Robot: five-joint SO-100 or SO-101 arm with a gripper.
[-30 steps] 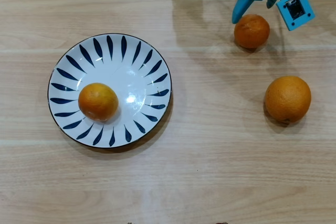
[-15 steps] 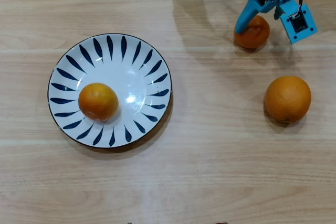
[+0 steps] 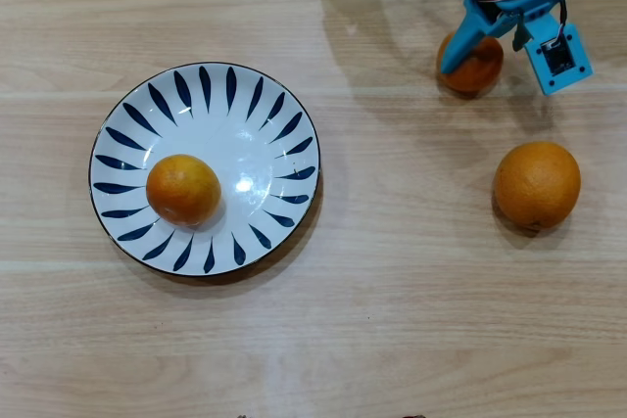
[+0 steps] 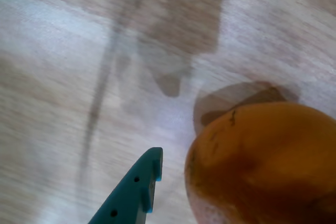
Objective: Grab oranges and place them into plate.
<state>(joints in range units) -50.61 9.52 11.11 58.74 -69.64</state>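
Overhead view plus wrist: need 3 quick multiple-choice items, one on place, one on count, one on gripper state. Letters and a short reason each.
1. Where is the gripper?
A. over the plate
B. around the small orange at top right
C. above the large orange

2. How many oranges lie on the plate?
A. none
B. one
C. two

3. What state is the gripper in?
A. open, fingers on either side of the fruit
B. shut and empty
C. lifting a fruit off the table

Key:
1 B: in the overhead view the blue fingers straddle the small orange, well away from the large orange.
2 B: a single orange sits on the left part of the plate.
3 A: the wrist view shows one finger apart from the fruit's skin, and the fruit rests on the table.
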